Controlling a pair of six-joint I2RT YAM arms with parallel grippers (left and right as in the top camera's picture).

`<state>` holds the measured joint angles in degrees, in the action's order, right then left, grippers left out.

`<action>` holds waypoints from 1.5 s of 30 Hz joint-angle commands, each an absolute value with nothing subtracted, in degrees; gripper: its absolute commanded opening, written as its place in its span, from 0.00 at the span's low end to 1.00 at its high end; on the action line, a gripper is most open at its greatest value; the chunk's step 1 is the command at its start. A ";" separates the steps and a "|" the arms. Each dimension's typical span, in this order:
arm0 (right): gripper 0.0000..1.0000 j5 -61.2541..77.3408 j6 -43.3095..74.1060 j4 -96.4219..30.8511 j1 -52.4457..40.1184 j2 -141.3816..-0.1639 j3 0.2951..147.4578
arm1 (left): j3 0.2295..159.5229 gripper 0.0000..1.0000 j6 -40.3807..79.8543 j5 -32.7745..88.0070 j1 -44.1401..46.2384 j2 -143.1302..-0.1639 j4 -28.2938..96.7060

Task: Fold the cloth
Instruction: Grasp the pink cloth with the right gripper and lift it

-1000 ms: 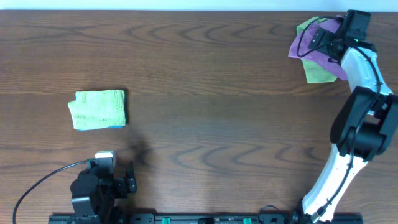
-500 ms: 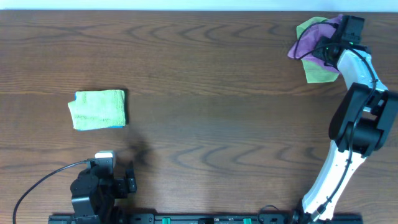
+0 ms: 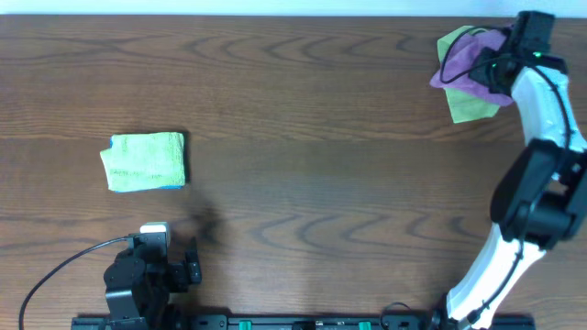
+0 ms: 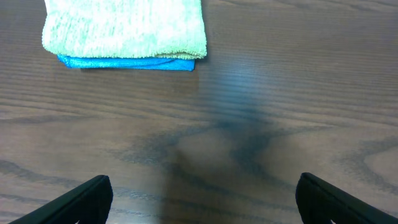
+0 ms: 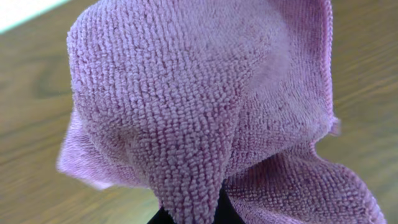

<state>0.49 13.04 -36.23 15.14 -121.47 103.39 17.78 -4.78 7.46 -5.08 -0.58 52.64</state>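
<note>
The cloth [image 3: 464, 73] is purple-pink microfibre, bunched at the table's far right back corner on top of a lime-green cloth [image 3: 470, 106]. My right gripper [image 3: 498, 71] is shut on a pinched fold of it. In the right wrist view the cloth [image 5: 205, 93] fills the frame, rising in a peak from the dark fingertips of the right gripper [image 5: 205, 214], which are mostly hidden by it. My left gripper [image 4: 202, 202] sits open near the front left edge, with nothing but bare wood between its fingers [image 4: 87, 199]; in the overhead view the left gripper [image 3: 193, 261] is far from the cloth.
A folded lime-green cloth [image 3: 147, 161] lies at the left of the table, just ahead of the left gripper, and a blue cloth [image 4: 124, 63] shows under the lime-green one [image 4: 124, 28]. The table's back edge [image 3: 275, 16] runs close behind the right gripper.
My right gripper has shut on the purple cloth and shifted slightly right, bunching the cloth up with it. The left arm has not moved.
</note>
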 commanded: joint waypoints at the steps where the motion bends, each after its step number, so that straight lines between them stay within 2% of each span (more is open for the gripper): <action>1: 0.01 0.69 13.02 -38.26 14.92 -115.55 104.47 | 17.30 0.95 -6.02 7.05 -4.84 -0.25 55.92; 10: 0.01 0.49 11.49 -50.13 11.70 -105.30 104.47 | 17.30 0.95 -6.02 7.05 -4.84 -0.25 55.92; 17: 0.01 0.51 8.86 -62.67 5.39 -102.26 104.47 | 17.30 0.95 -6.02 7.05 -4.84 -0.25 55.92; 28: 0.01 0.93 5.52 -70.39 -4.91 -95.66 103.37 | 17.30 0.95 -6.02 7.05 -4.84 -0.25 55.92; 35: 0.02 2.02 4.56 -69.84 -4.95 -82.24 88.23 | 17.30 0.95 -6.02 7.05 -4.84 -0.25 55.92; 41: 0.01 5.91 4.45 -64.05 -4.95 -68.29 69.08 | 17.30 0.95 -6.04 7.05 -4.84 -0.25 55.92; 45: 0.01 11.00 4.67 -58.87 -5.08 -65.49 61.91 | 17.30 0.95 -6.02 7.05 -4.84 -0.25 55.92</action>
<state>6.07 5.39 -60.84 -4.95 -66.37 64.79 17.91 -4.80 7.46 -5.08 -0.58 52.82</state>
